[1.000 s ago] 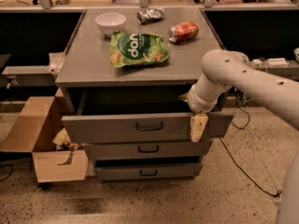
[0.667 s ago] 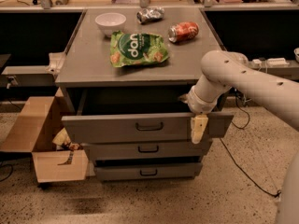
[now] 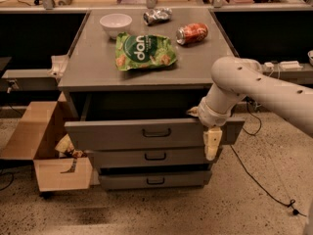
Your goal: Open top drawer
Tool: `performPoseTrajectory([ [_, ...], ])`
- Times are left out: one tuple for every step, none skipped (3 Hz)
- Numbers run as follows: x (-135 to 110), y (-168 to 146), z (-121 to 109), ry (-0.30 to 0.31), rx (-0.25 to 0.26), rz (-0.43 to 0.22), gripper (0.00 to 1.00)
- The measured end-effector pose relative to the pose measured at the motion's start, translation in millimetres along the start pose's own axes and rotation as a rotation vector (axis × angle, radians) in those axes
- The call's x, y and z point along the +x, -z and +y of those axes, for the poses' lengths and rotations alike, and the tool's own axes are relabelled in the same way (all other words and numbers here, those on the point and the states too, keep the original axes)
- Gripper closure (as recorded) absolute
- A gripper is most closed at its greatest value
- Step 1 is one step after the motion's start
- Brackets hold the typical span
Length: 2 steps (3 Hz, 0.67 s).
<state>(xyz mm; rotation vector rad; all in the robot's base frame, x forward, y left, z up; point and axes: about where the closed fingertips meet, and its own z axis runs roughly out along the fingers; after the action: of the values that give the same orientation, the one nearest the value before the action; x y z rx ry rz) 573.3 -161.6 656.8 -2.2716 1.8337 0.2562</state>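
Note:
The top drawer (image 3: pixel 122 133) is a grey metal drawer with a small black bar handle (image 3: pixel 156 132). It stands pulled out from the grey cabinet, with a dark gap behind its front panel. My gripper (image 3: pixel 211 141) is at the right end of that front panel, over its top edge and hanging down in front of it, well to the right of the handle. My cream arm (image 3: pixel 254 84) reaches in from the right.
Two shallower drawers (image 3: pixel 155 156) sit below, slightly out. On the cabinet top (image 3: pixel 93 67) lie a green chip bag (image 3: pixel 144 52), a white bowl (image 3: pixel 115 23), a red can (image 3: pixel 192 33) and a crushed silver can (image 3: pixel 157 15). An open cardboard box (image 3: pixel 44 146) stands at the left. A cable (image 3: pixel 259 180) runs on the floor at the right.

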Motion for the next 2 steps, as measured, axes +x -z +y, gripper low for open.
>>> performPoseTrajectory([
  [-7,3,25,0.033,-0.047,0.004,0.16],
  [-12,4,47,0.055,-0.084,-0.010,0.47],
])
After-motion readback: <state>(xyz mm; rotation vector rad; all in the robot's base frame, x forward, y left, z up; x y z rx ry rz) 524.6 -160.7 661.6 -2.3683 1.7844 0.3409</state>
